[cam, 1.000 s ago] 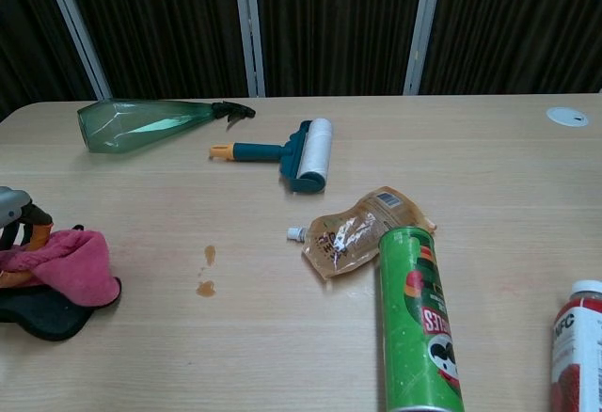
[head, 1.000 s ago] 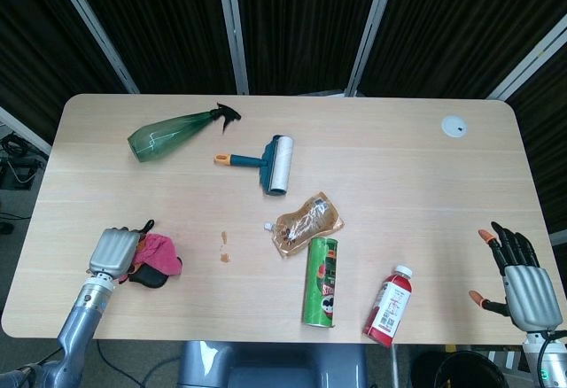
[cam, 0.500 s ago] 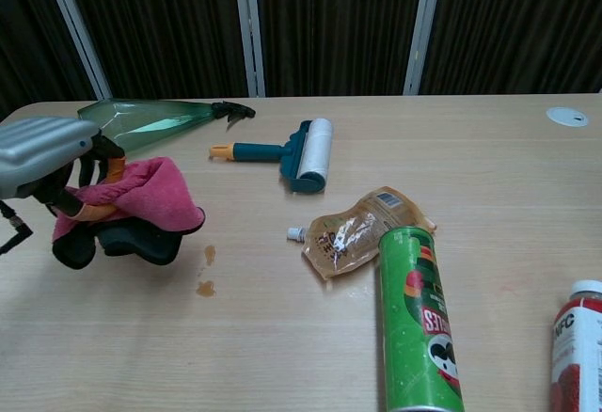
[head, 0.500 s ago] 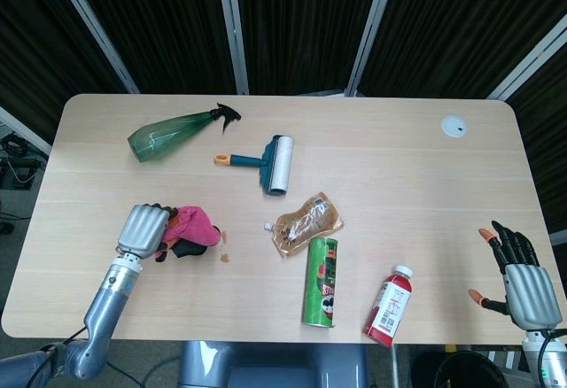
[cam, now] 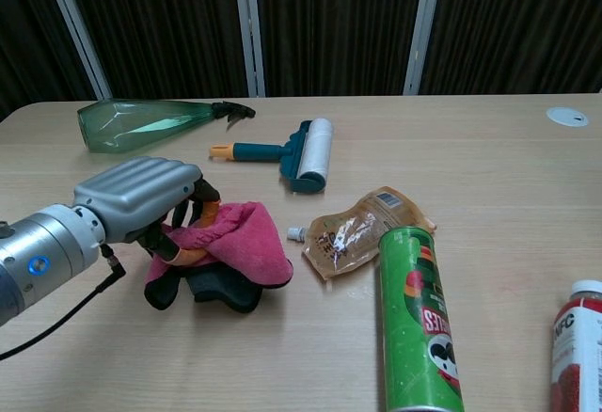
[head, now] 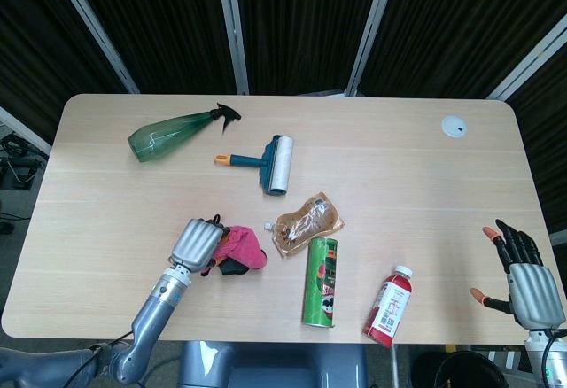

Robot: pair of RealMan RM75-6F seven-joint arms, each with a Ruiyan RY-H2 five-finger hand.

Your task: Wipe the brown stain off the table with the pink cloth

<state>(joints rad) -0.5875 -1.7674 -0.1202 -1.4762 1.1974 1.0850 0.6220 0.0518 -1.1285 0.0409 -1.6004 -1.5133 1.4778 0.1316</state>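
Wiping step: left hand (cam: 141,200) clamps the pink cloth (cam: 240,243), pressed on the table (head: 399,175) just left of the brown pouch (head: 306,222).
Stain: hidden under cloth, I guess.
Next: probably rub back and forth, avoiding the pouch.
Right hand (head: 523,277): empty, fingers spread, far right of the pouch.
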